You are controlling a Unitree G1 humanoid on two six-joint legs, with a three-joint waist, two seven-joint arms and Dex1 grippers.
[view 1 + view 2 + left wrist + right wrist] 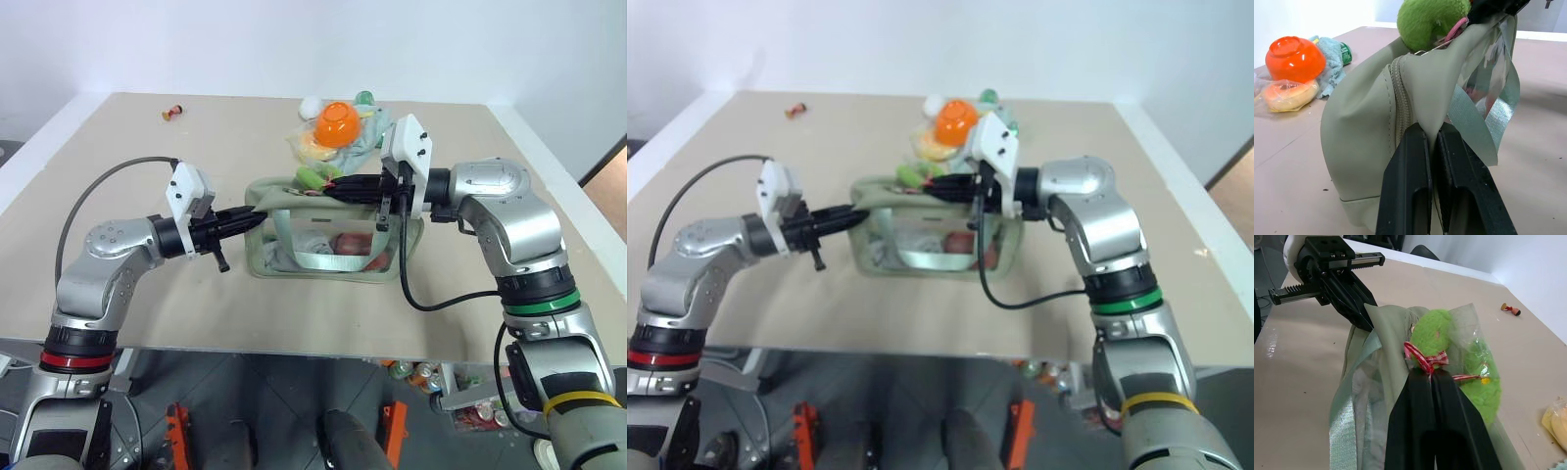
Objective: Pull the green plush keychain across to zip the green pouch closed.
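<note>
From the head view, the green pouch (328, 235) sits mid-table, with an orange bowl (336, 123) just beyond it. Both arms reach in level from either side.

In the left wrist view, the left gripper (1431, 142) is clenched on the pouch's left end fabric beside the zipper.

In the right wrist view, the right gripper (1430, 377) pinches the red ribbon of the green plush keychain (1432, 338) at the pouch's top. The ribbon looks thin; a hard pull could slip it free or lift the pouch.
</note>
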